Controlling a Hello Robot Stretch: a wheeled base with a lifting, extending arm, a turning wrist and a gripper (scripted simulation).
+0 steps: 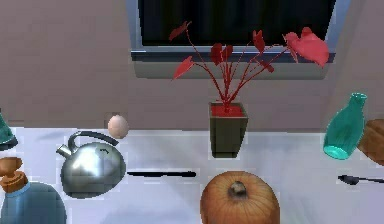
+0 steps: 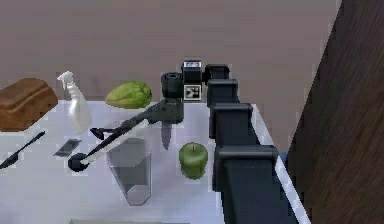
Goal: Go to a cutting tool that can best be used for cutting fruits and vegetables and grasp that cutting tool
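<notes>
Dark arm (image 2: 245, 170) ends in long fingers (image 2: 165, 135) over the table; hold unclear.

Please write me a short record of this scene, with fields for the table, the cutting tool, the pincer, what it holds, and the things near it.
surface: pale table
cutting tool: dark knife lying flat between the metal kettle and the pumpkin
pincer place: pincer at the arm's far end, by a knife blade
held: cannot tell
near the pincer: green apple, clear glass, white spray bottle
</notes>
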